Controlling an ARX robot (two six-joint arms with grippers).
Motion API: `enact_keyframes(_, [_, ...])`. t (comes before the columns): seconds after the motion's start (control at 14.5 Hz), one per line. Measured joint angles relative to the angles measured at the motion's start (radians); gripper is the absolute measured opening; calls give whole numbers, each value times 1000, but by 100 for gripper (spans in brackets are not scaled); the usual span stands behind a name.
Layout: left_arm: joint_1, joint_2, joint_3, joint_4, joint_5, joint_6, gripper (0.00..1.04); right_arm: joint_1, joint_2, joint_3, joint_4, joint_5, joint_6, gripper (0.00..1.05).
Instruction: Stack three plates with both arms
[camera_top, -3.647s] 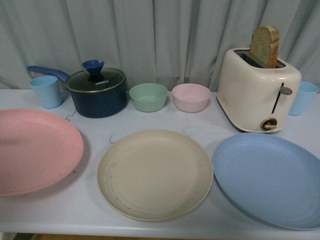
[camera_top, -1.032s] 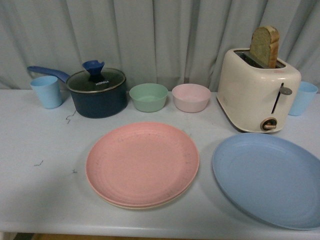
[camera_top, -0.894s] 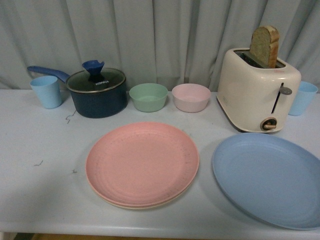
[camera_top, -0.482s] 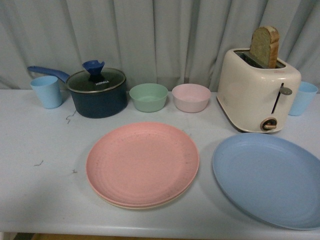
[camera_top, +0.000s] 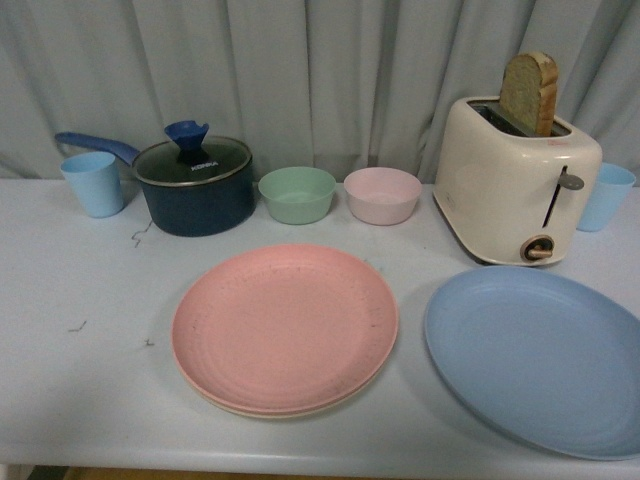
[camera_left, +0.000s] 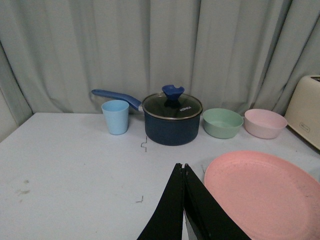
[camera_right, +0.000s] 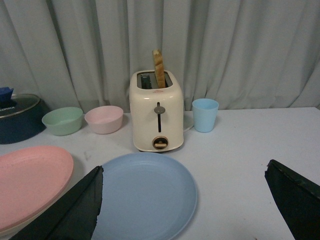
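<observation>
showing three plates (camera_top: 285, 325), two bowls (camera_top: 297, 193), two cups (camera_top: 93, 183)

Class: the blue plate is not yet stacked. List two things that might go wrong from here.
1. The blue plate lies close to the toaster; lifting its far rim might bump it.
2. The pink plate sits slightly off-centre on the beige plate, so a third might rest unevenly or slide.

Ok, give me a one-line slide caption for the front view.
Pink plate stacked on beige plate; blue plate alone beside them, toaster behind.
</observation>
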Motion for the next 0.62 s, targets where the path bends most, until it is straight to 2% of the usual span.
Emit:
enact_keyframes(0.55, [0,-184,0,-182,0,0,2,0,0,0,0,0,0,98])
enact_keyframes(0.62, [0,-264,0,-309,-1,0,2,0,0,0,0,0,0,98])
